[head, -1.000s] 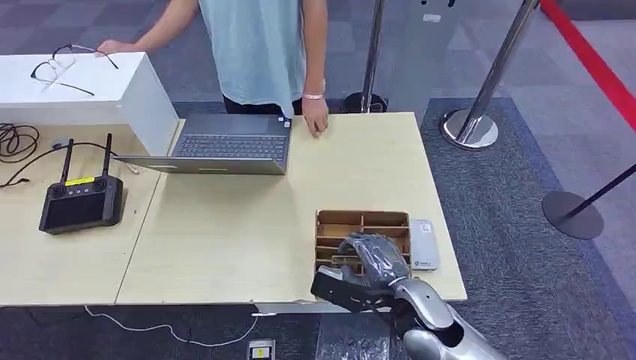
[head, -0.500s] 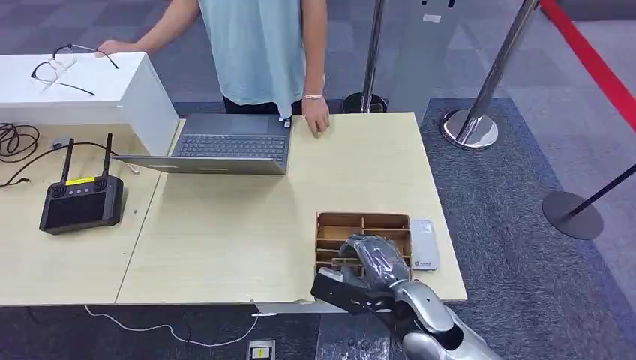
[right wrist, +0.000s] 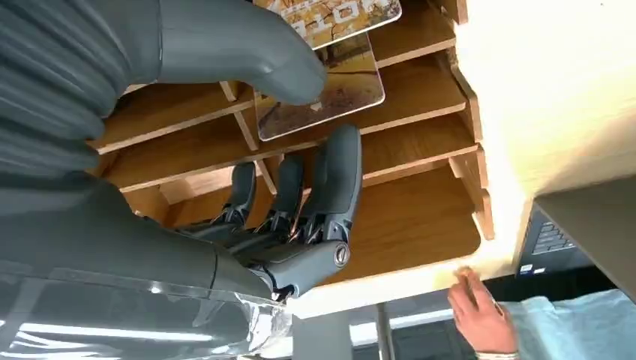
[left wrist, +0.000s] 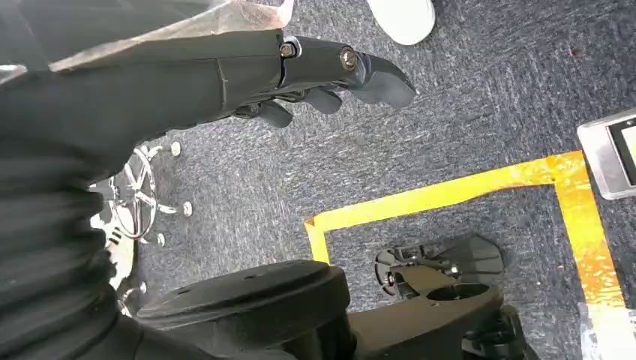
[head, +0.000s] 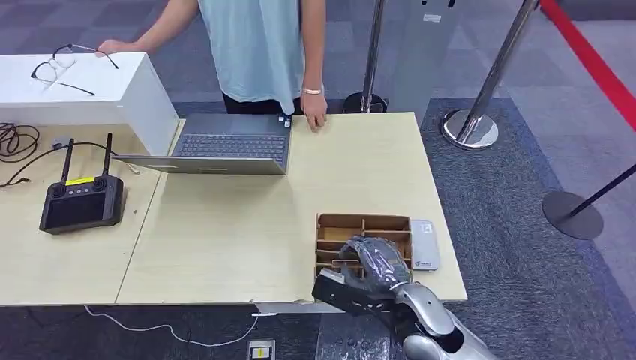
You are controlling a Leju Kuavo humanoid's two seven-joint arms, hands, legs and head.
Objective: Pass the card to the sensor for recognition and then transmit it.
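A wooden card box (head: 360, 223) with several slots sits near the table's front right edge. My right hand (head: 371, 266) hovers over its near half. In the right wrist view, two printed cards (right wrist: 322, 82) lie in the slots of the box (right wrist: 420, 217). The right hand (right wrist: 285, 225) reaches in, its thumb just over the cards and its fingers spread in the slots beyond, gripping nothing. A flat grey-white sensor (head: 424, 246) lies against the box's right side. My left hand (left wrist: 315, 75) hangs over the carpet, loosely open and holding nothing.
A person (head: 259, 45) stands at the table's far side, one hand (head: 315, 116) on its edge beside an open laptop (head: 225, 146). A black remote controller (head: 81, 201) lies at the left, glasses (head: 64, 66) on a white box. Stanchions (head: 471, 127) stand at the right.
My right hand has sunk a little lower over the box and drawn slightly toward the table's front edge. The person's hand has shifted slightly back on the table.
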